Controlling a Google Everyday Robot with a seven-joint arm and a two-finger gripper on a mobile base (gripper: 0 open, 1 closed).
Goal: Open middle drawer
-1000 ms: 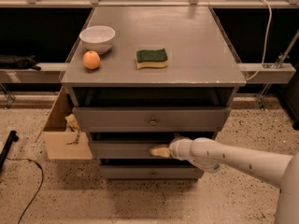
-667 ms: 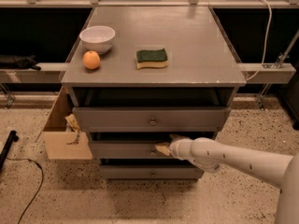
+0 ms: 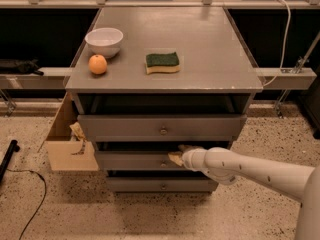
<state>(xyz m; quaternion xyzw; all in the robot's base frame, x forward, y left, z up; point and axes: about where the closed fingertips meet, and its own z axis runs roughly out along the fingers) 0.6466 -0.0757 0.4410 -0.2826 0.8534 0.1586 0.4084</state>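
Gripper at centre front of middle drawer; above, white bowl, orange, green sponge on grey cabinet top.

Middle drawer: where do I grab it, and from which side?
Grip the top edge of the flat front of the middle drawer, right of the small round knob, coming straight in from the front; the gap above lets that edge be held. The end effector sits just beside that knob.

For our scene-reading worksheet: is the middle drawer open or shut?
Shut or nearly so: the middle drawer shows no tray, only a dark gap above. The gripper is at its front.
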